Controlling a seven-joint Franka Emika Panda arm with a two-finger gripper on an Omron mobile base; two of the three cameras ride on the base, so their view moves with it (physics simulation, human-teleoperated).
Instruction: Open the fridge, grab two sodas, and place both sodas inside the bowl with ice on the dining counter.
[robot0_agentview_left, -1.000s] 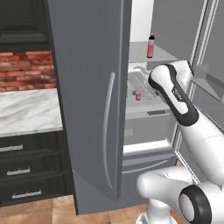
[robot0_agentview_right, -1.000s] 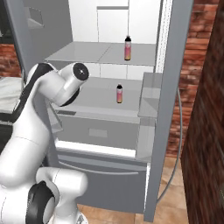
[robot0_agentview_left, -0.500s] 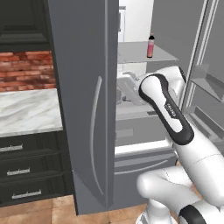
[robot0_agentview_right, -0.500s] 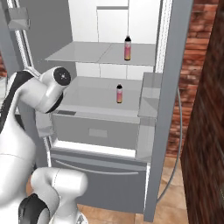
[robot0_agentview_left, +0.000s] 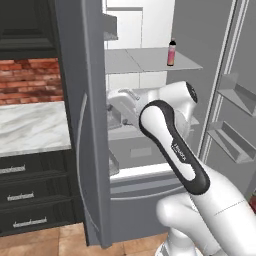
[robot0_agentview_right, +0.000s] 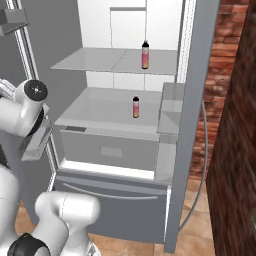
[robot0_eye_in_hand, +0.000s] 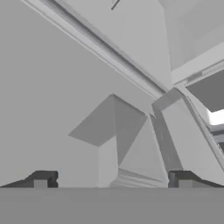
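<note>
The grey fridge (robot0_agentview_right: 192, 125) stands with both doors open, its left door (robot0_agentview_left: 75, 125) swung out toward me. Two pink sodas stand inside: one soda (robot0_agentview_right: 145, 55) on the upper shelf, also seen as the soda (robot0_agentview_left: 171, 53), and a second soda (robot0_agentview_right: 135, 107) on the lower shelf. My gripper (robot0_eye_in_hand: 113, 181) is open with nothing between its fingertips, close to the left door's inner face and its bin (robot0_eye_in_hand: 116, 131). The arm (robot0_agentview_left: 170, 140) reaches in behind that door. The bowl and the dining counter are out of view.
A marble top (robot0_agentview_left: 30, 130) over dark drawers (robot0_agentview_left: 30, 200) lies left of the fridge, with brick wall behind it. Another brick wall (robot0_agentview_right: 235, 125) closes the right side. The right door's bins (robot0_agentview_left: 235, 140) jut out. The fridge's bottom drawer (robot0_agentview_right: 115, 197) is shut.
The arm swung left against the left door's inner side, and that door has opened wider. The lower soda is now hidden by the arm in the left base view.
</note>
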